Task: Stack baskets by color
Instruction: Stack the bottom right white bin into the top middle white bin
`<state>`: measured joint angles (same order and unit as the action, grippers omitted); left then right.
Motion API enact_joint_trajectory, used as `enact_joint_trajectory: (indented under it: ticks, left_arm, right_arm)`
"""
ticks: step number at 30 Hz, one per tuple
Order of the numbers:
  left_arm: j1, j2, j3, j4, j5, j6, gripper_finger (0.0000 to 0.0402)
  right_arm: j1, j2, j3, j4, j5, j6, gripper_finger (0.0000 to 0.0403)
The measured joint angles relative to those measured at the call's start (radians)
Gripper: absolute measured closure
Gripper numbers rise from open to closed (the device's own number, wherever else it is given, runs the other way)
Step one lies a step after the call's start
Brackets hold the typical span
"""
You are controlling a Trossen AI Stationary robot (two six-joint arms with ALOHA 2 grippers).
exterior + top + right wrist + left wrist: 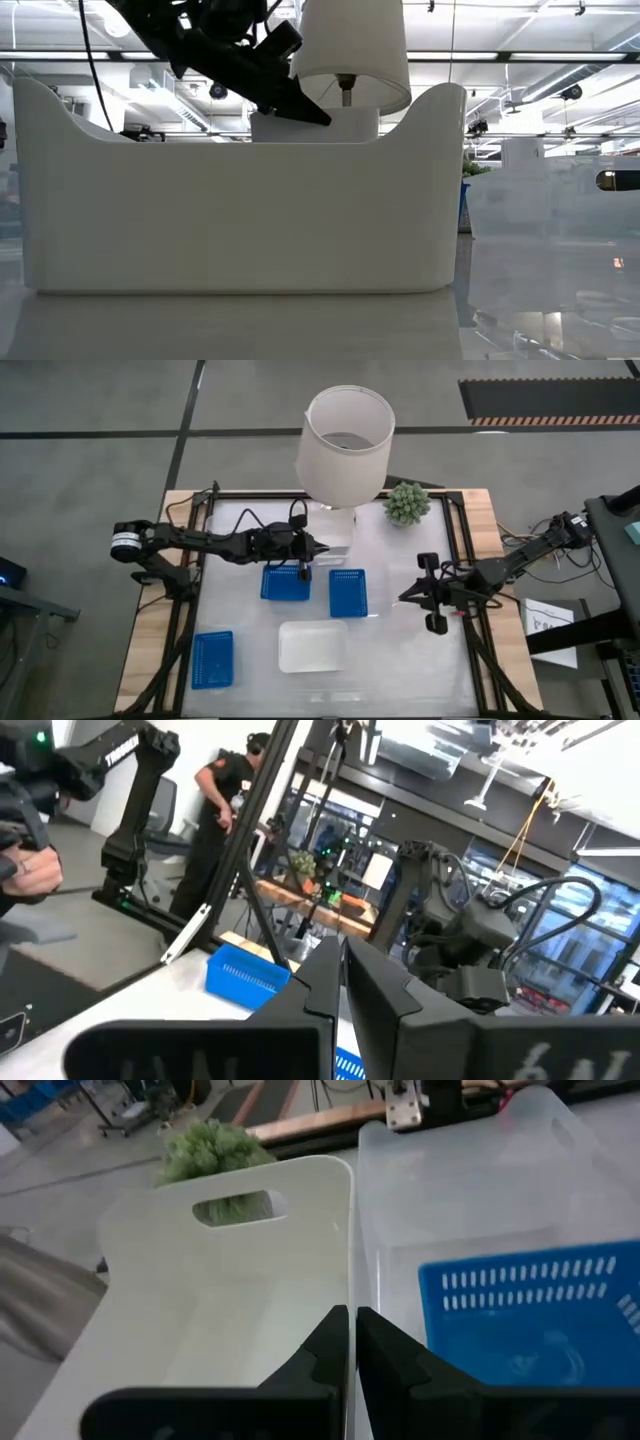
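The left gripper (305,567) hangs with its fingers pressed together and the rim of a white basket between them, its tip at that basket's edge in front of the lampshade; the left wrist view shows a blue basket's mesh wall (530,1315) just beside the closed fingers, with the white basket (215,1295) on the other side. A second blue basket (348,592) lies just to the side of the first, and a third (212,659) sits well apart toward the near corner, while another white basket (313,645) rests nearer the front edge. To do this step well, I judge the fingers must stay shut on the white rim until the basket is set in place, and only then open. The right gripper (432,607) waits off to the side, also closed but empty. Farther back stand the lampshade (345,442) and a small green plant (407,503)
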<state>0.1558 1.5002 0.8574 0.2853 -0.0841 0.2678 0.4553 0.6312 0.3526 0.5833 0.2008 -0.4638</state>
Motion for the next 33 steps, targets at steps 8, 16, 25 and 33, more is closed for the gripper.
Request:
enact_joint_trajectory:
  ticks: [8, 16, 25, 33]
  left_arm:
    - [0.003, 0.019, 0.001, -0.005, -0.022, 0.0, 0.0401]
    - [0.006, 0.019, 0.001, -0.019, -0.022, 0.0, 0.0401]
    - [0.006, 0.019, 0.001, -0.024, -0.023, 0.0, 0.0401]
    - [0.006, 0.019, 0.001, -0.025, -0.026, -0.001, 0.0402]
  right_arm:
    - [0.0, -0.055, -0.019, -0.002, 0.0, -0.006, 0.039]
    - [0.0, -0.053, -0.019, -0.012, 0.0, -0.021, 0.039]
    - [0.0, -0.053, -0.019, -0.017, 0.001, -0.021, 0.039]
    - [0.0, -0.053, -0.019, -0.017, 0.001, -0.02, 0.039]
